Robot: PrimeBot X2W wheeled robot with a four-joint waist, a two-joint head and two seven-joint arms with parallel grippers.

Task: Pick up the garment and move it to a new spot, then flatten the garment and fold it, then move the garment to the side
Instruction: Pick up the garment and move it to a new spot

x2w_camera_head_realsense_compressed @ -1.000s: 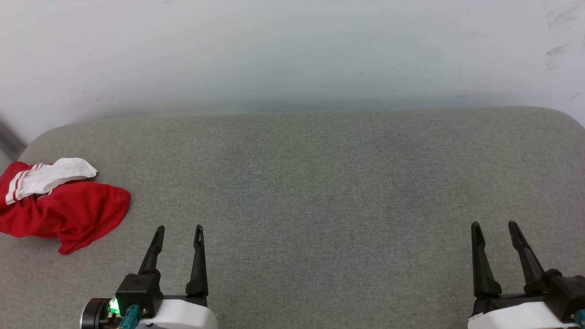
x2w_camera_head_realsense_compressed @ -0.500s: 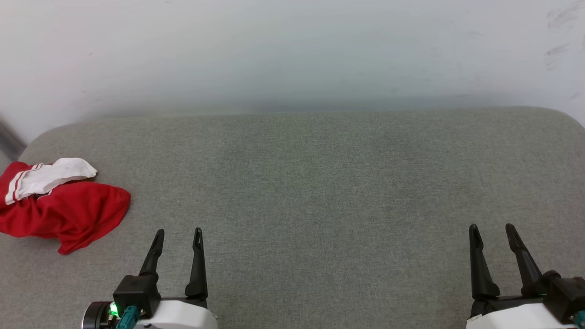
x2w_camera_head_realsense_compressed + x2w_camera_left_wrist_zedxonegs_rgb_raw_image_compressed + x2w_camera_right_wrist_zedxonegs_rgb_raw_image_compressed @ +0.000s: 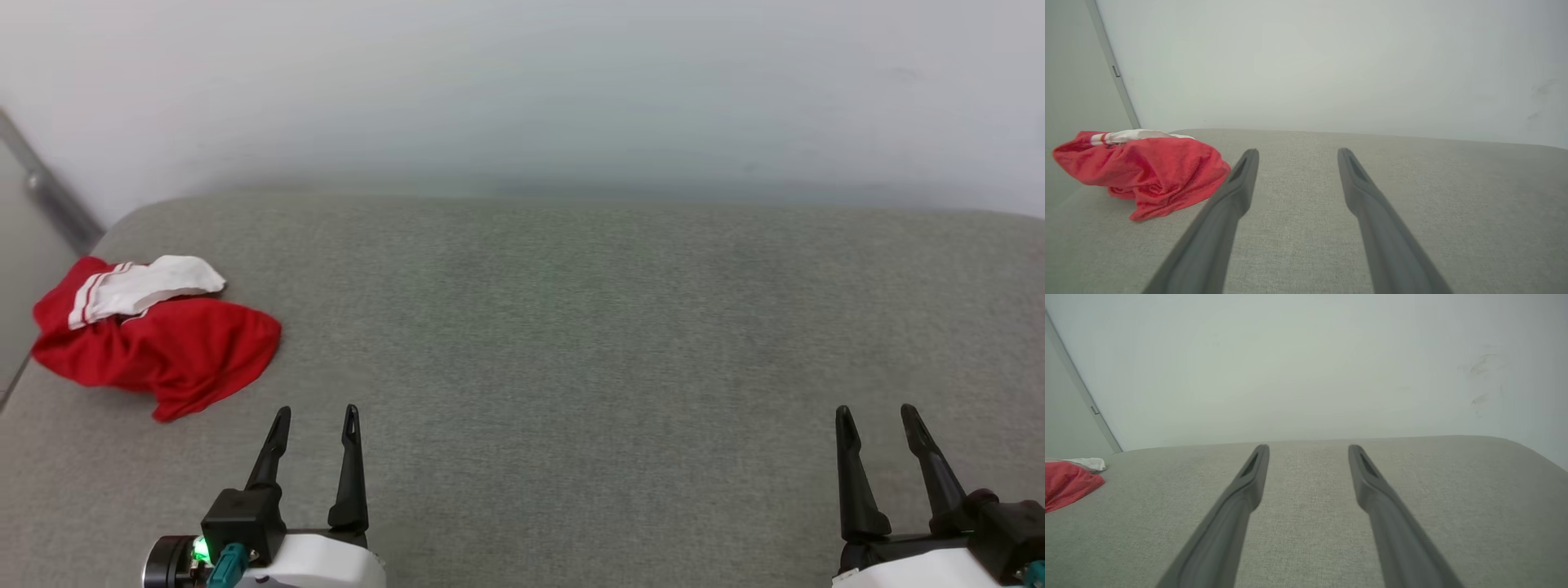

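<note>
The garment (image 3: 163, 347) lies crumpled in a red heap with a white, red-striped sleeve on top, at the far left of the grey padded surface (image 3: 571, 327). My left gripper (image 3: 317, 415) hovers open at the lower left, a short way right of and nearer than the heap, with nothing between its fingers. In the left wrist view the garment (image 3: 1147, 171) sits just left of my left gripper (image 3: 1296, 153). My right gripper (image 3: 878, 413) is open at the lower right, far from the cloth. In the right wrist view the garment (image 3: 1067, 484) shows at the left edge, well away from my right gripper (image 3: 1308, 448).
A pale wall (image 3: 522, 90) rises directly behind the grey surface. A grey metal strip (image 3: 49, 192) runs down the wall at the far left, beyond the surface's rounded left corner. The surface's left edge (image 3: 16, 380) drops off just beside the heap.
The head camera has turned to the left, so the garment and the surface's left corner now sit further right and higher in the picture. Both grippers stay open; the garment lies unchanged.
</note>
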